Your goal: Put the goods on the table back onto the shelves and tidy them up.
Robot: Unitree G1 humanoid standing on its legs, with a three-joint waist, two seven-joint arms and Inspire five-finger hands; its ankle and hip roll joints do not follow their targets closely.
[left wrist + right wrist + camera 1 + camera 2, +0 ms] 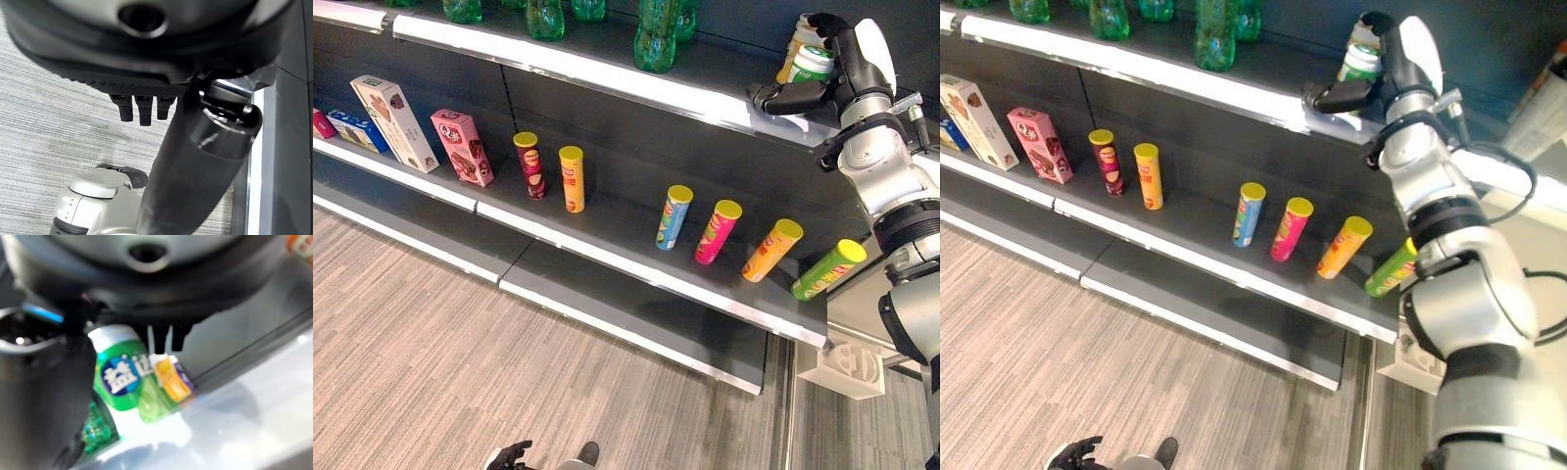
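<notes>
My right hand [837, 61] is raised to the right end of the top shelf [607, 70]. Its fingers and thumb are spread open around a green jar with a white lid [813, 63], which stands on or just above the shelf board. The right wrist view shows that green jar [122, 377] between the thumb [44, 396] and the fingers. A cream and orange jar [793, 41] stands just behind it. My left hand [509, 454] hangs low over the floor with relaxed fingers [139, 110] and holds nothing.
Green bottles [654, 44] stand along the top shelf. On the middle shelf are several chip cans, all upright [572, 178], with a green can [828, 269] at the right end. Snack boxes [462, 147] stand further left. A white block [847, 364] sits on the floor.
</notes>
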